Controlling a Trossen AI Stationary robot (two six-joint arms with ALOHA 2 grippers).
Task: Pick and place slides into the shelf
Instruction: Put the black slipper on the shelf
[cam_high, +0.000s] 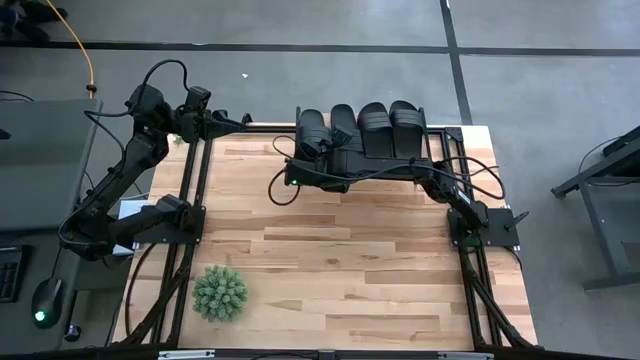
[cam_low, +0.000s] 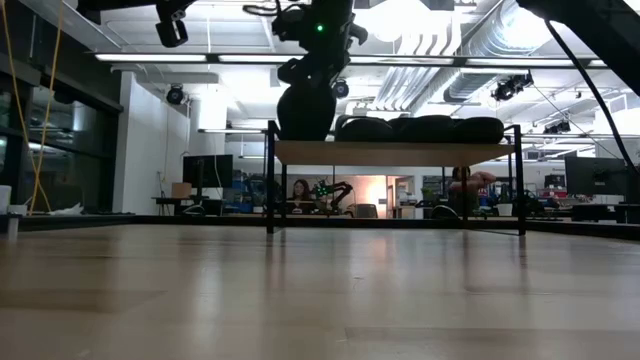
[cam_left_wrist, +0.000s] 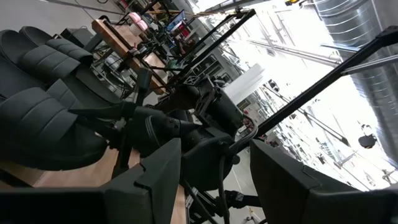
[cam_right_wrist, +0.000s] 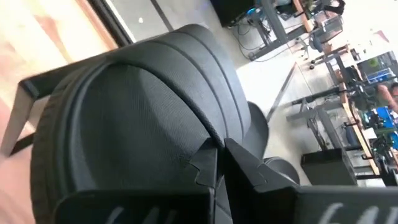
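Several black slides (cam_high: 365, 128) lie side by side on the shelf (cam_low: 400, 152) at the table's far edge. My right gripper (cam_high: 314, 148) reaches in from the right over the leftmost slide (cam_low: 305, 112). In the low view that slide stands taller than the others (cam_low: 430, 128). In the right wrist view the gripper (cam_right_wrist: 221, 155) is shut, with its tips at this slide's wide strap (cam_right_wrist: 143, 106). My left gripper (cam_high: 245, 122) hangs open and level at the shelf's left end and touches nothing. In its own view the left gripper (cam_left_wrist: 214, 168) faces the slides (cam_left_wrist: 43, 118) and the right arm. My right gripper touches the leftmost slide with its shut fingertips (cam_right_wrist: 208, 163), which pinch the strap's edge. The strap's edge is between the fingers. They slant down onto it from the table's near side. The slide rests on the shelf top.
A green spiky plant (cam_high: 220, 292) stands near the table's front left corner. Bare wooden tabletop (cam_high: 350, 260) spreads between the shelf and the near edge. Black frame rails (cam_high: 195, 200) run along both sides of the table.
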